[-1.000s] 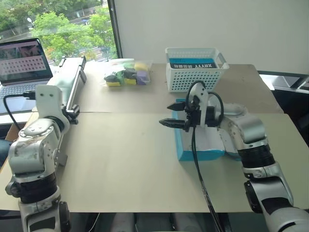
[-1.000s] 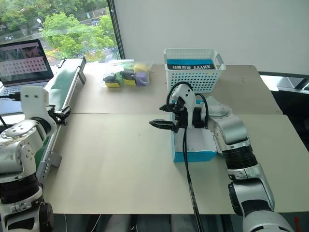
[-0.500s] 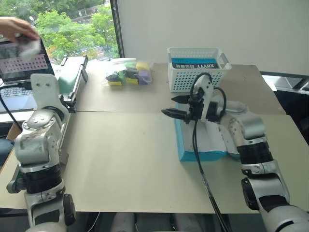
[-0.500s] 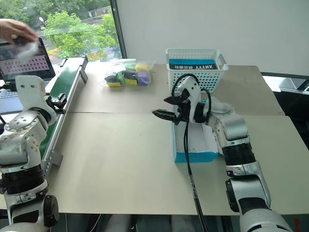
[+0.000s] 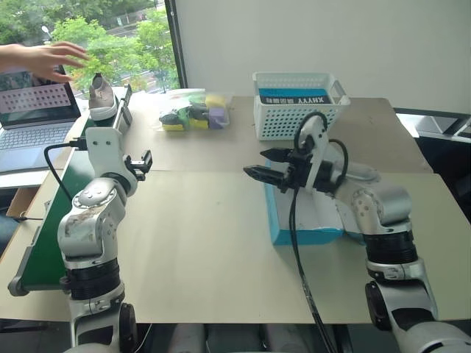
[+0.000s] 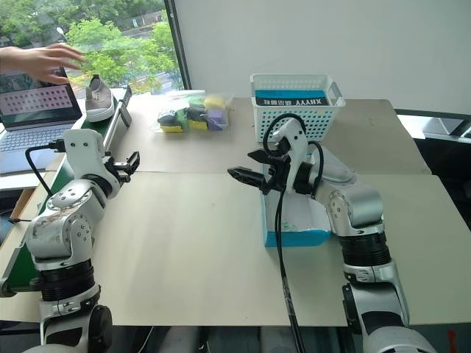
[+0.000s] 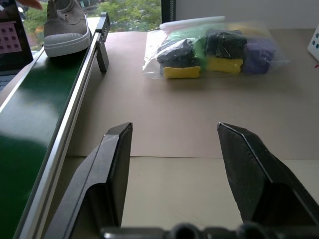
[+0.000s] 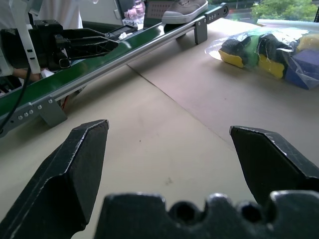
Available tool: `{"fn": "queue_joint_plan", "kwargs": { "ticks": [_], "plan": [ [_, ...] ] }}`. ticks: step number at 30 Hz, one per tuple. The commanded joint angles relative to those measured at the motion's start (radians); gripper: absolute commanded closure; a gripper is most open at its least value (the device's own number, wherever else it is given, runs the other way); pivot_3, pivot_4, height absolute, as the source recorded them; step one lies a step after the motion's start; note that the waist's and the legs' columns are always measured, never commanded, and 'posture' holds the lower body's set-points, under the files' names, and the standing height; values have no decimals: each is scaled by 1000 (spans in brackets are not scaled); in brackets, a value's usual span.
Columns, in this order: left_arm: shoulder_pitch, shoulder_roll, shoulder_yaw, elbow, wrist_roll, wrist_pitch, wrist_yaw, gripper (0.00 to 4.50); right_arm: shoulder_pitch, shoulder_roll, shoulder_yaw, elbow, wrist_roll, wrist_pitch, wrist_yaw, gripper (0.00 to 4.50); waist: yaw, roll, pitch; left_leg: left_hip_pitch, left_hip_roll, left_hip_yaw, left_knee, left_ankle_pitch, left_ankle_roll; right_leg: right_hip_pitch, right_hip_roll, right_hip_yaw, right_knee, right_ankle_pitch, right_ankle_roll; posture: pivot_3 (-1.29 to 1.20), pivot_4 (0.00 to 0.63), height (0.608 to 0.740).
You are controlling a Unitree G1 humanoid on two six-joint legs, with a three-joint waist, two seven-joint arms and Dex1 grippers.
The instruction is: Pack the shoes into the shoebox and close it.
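- Closest in: the table (image 5: 199, 250) is bare on the near side, and both arms are up over it with nothing in either one.
- The right hand (image 5: 266, 165) is released, fingers spread wide. It hangs just over the left edge of the shoebox (image 5: 305, 220) and points toward the robot's left.
- The shoebox lies open on the right half of the table, white inside, blue walls. Looks like a pale sole is peeking out behind the right forearm, but I can't tell for sure that it's a shoe.
- The left hand (image 5: 144, 162) is also released, fingers apart, over the table right beside the green conveyor (image 5: 44, 243) that runs along the left edge.
- The bit that matters: a grey shoe (image 5: 101, 98) sits at the far end of that conveyor, ahead and to the left of the left hand and well apart from it. Its long axis runs along the belt, toe toward the robot in the left wrist view. The left arm is way nearer than the right, so that's my pick for the grab.
- Further back: a person's hand (image 5: 45, 59) hovers above the shoe, near the laptop (image 5: 33, 110).
- Farthest: a bag of sponges (image 5: 193, 110) and a white basket (image 5: 298, 104) with a smaller blue box in it.
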Motion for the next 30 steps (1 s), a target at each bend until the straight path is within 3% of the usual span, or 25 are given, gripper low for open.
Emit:
{"fn": "queue_joint_plan", "kwargs": {
  "ticks": [1,9,15,30],
  "plan": [
    [24,-1,82,-51,8,-19,55,91,-27,1,18,-21,2,-17,16,0,0,0,0,0,0,0,0,0,0,0,0,0,0,0,0,0,150,740],
    [64,95,279,59,2,-71,83,91,-61,37,99,-48,12,-9,55,0,0,0,0,0,0,0,0,0,0,0,0,0,0,0,0,0,150,740],
    [47,196,314,212,-44,-102,-3,91,-62,73,167,-112,13,14,64,0,6,0,0,0,0,-1,0,0,0,0,0,-2,0,0,0,0,150,740],
    [-162,344,178,688,-28,-311,-121,91,-45,73,184,-150,-8,13,33,0,2,-1,-1,0,0,-2,0,0,0,-1,0,-3,1,0,0,0,150,740]
  ]
}}
